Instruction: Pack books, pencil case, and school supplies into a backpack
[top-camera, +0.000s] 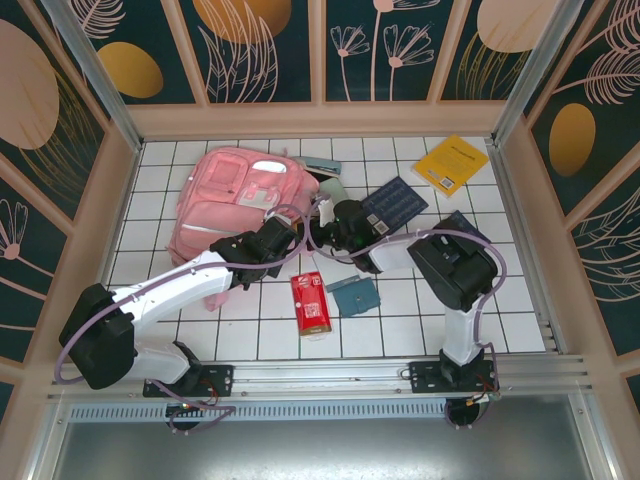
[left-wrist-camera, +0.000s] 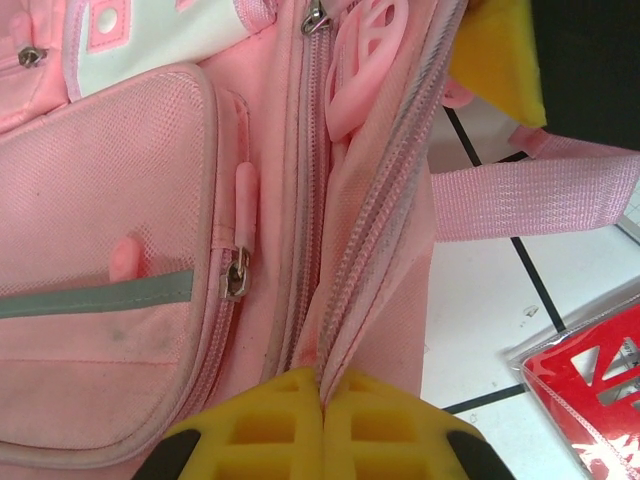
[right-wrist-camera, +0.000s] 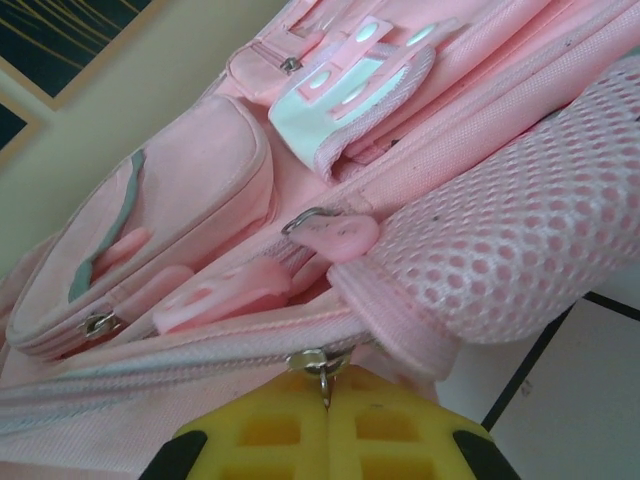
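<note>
large light pink fabric backpack (top-camera: 235, 205) lies flat, back-left on the white tiled table (top-camera: 480, 320). left gripper (left-wrist-camera: 322, 385): jaws fully closed, pinching the backpack's fabric edge beside the zip track. right gripper (right-wrist-camera: 325, 388): jaws closed on the metal zipper pull (right-wrist-camera: 320, 362). Step looks like opening the main compartment. Next: right drags the pull along the track while left braces the fabric. flat red packet (top-camera: 310, 302) and bright yellow book (top-camera: 451, 164) lie outside, unpacked.
</note>
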